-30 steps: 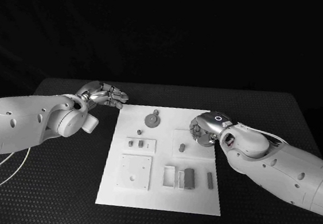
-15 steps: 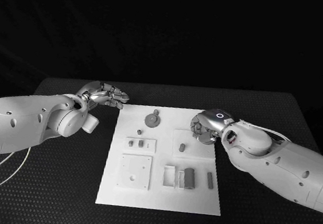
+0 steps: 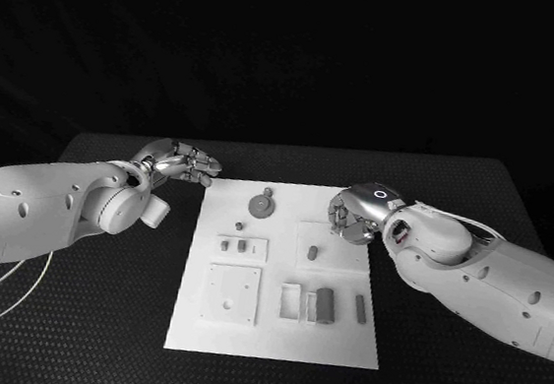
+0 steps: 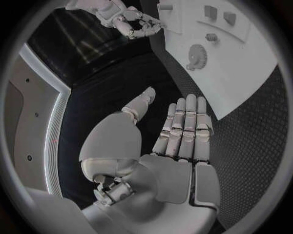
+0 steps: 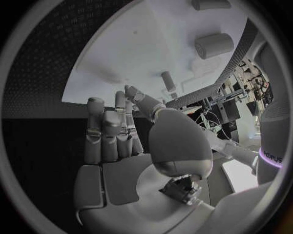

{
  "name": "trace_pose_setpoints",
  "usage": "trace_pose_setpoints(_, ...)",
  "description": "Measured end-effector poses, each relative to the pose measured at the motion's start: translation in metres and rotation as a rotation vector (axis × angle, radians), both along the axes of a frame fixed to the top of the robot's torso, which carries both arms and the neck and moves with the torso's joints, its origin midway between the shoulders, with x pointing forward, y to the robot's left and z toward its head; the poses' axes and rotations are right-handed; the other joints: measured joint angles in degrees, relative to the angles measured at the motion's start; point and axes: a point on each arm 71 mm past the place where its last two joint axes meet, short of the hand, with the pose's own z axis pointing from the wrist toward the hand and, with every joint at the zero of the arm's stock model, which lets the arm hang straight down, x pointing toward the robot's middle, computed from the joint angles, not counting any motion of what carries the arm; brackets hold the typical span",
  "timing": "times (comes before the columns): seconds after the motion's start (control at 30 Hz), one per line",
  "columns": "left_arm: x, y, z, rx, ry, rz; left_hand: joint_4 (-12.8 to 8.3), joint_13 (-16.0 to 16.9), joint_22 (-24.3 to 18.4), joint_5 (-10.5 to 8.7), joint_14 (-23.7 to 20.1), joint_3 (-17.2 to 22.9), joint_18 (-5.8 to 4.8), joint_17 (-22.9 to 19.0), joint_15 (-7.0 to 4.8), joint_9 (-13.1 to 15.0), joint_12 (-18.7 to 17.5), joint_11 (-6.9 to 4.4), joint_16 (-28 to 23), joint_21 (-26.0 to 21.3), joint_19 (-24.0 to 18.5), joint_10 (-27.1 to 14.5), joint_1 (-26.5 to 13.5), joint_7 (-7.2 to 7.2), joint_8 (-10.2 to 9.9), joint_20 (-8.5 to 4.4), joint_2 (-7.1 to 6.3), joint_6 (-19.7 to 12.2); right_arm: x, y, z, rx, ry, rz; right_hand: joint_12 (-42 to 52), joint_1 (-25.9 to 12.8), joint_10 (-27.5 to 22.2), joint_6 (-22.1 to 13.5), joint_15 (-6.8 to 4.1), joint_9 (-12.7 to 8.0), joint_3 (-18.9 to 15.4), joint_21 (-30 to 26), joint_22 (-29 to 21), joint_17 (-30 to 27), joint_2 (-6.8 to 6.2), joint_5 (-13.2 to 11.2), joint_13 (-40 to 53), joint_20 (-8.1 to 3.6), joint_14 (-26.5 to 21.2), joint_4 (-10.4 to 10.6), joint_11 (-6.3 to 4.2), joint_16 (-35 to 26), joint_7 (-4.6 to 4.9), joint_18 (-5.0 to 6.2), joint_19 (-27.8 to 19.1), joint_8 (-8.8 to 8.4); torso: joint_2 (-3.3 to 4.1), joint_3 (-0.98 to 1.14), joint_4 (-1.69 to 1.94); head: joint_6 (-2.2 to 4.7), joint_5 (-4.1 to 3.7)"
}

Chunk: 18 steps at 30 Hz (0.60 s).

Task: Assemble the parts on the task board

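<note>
While right hand hovers empty over task board, fingers apart, left hand likewise empty, fingers spread.

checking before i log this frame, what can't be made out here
- Head view: the right hand covers the board's far right corner; anything beneath is hidden.
- Head view: the parts are too small to tell their fine details.
- Left wrist view: the left hand is open; the board runs off the circle's rim.

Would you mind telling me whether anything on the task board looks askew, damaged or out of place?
Nothing stands out. The task board lies flat on the table, its grey parts sit scattered over it, and both hands hold nothing.
</note>
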Motion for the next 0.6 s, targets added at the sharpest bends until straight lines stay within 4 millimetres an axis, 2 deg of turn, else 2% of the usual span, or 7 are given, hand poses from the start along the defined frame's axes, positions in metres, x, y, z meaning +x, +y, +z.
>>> trace_pose_setpoints(0.13, 0.000, 0.000, 0.000, 0.000, 0.000, 0.000, 0.0, 0.0, 0.0, 0.00, 0.0, 0.0, 0.00, 0.1, 0.00, 0.0, 0.0, 0.00, 0.0, 0.0, 0.0, 0.0, 0.0, 0.00, 0.0, 0.00, 0.00, 0.0, -0.006, 0.006, 0.010, 0.018, -0.010, 0.023, 0.0, 0.0, 0.0, 0.0, 0.00, 0.0, 0.0, 0.0, 0.0, 0.0, 0.00, 0.0, 0.0, 0.01, 0.0, 0.0, 0.00, 0.0, 0.00, 0.00, 0.0, -0.01, 0.00, -0.01, 0.01, -0.08, 0.08)
trace_pose_setpoints(0.3, 0.000, 0.000, 0.000, -0.001, 0.000, -0.001, 0.2, -0.1, 0.0, 0.00, 0.0, -0.2, 0.00, 0.1, 0.00, -0.1, 0.0, 0.00, 0.0, 0.0, 0.0, 0.0, -0.2, 0.00, 0.0, 0.00, 0.23, 0.0, -0.017, 0.026, 0.020, 0.052, -0.014, 0.077, 0.0, 0.0, 0.0, 0.0, 0.01, 0.0, -0.1, 0.0, 0.0, 0.0, 0.00, 0.0, 0.0, 0.09, 0.0, -0.1, 0.00, 0.0, 0.00, 0.00, 0.1, -0.02, -0.01, -0.02, -0.01, -0.09, 0.25)
trace_pose_setpoints(0.6, 0.000, -0.001, 0.000, -0.001, 0.000, -0.003, 0.2, -0.1, -0.1, 0.00, 0.0, -0.2, 0.00, 0.2, 0.00, -0.1, 0.0, 0.00, -0.2, 0.0, 0.0, 0.0, -0.2, 0.00, 0.0, 0.00, 0.23, 0.0, -0.033, 0.059, 0.025, 0.091, 0.014, 0.150, 0.0, 0.0, 0.0, 0.0, 0.08, -0.1, -0.1, 0.0, 0.0, 0.0, 0.00, 0.0, 0.0, 0.10, 0.1, -0.1, 0.00, 0.0, 0.01, 0.00, 0.1, -0.06, -0.02, -0.06, 0.03, -0.18, 0.79)
